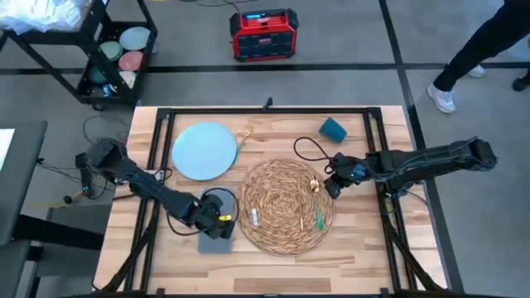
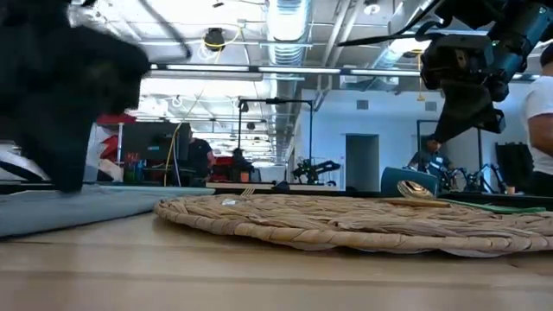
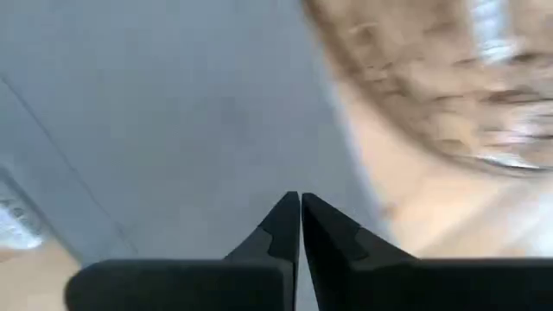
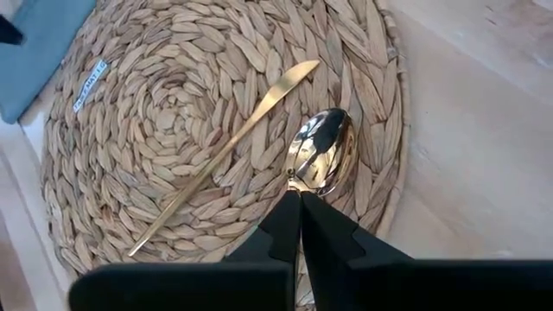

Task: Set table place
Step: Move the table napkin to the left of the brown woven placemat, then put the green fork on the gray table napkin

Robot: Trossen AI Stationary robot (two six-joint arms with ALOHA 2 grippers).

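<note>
- The wooden surface (image 1: 273, 265) is framed by a black rail, and the round wicker placemat (image 1: 286, 207) lies a little right of its middle, near the front edge.
- The right gripper (image 1: 328, 187) sits at the placemat's right rim; its jaws are pressed together on nothing, above a gold spoon (image 4: 321, 161), whose bowl rests on the weave just inside that rim.
- A gold knife (image 4: 226, 149) lies slantwise across the placemat, beside the spoon's bowl but not touching it. Something thin and green (image 1: 319, 220) lies near the mat's right edge; I cannot tell what it is.
- A small white label (image 1: 255, 217) lies on the left part of the weave.
- The left gripper (image 1: 222, 222) hangs low over a grey napkin (image 1: 217, 243) just left of the placemat, its jaws closed with nothing visible between them.
- A pale-blue plate (image 1: 204, 150) lies at the back left, apart from the mat; a fork (image 1: 243, 136) lies at its right edge.
- A teal cup (image 1: 333, 129) lies on its side at the back right, with a loop of black cable (image 1: 308, 149) between it and the mat.
- Bare wood stays open along the front edge and at the right of the placemat.
- Beyond the back rail, a red box (image 1: 263, 35) sits on the floor, and a person's leg and white shoe (image 1: 442, 98) show at the far right.
</note>
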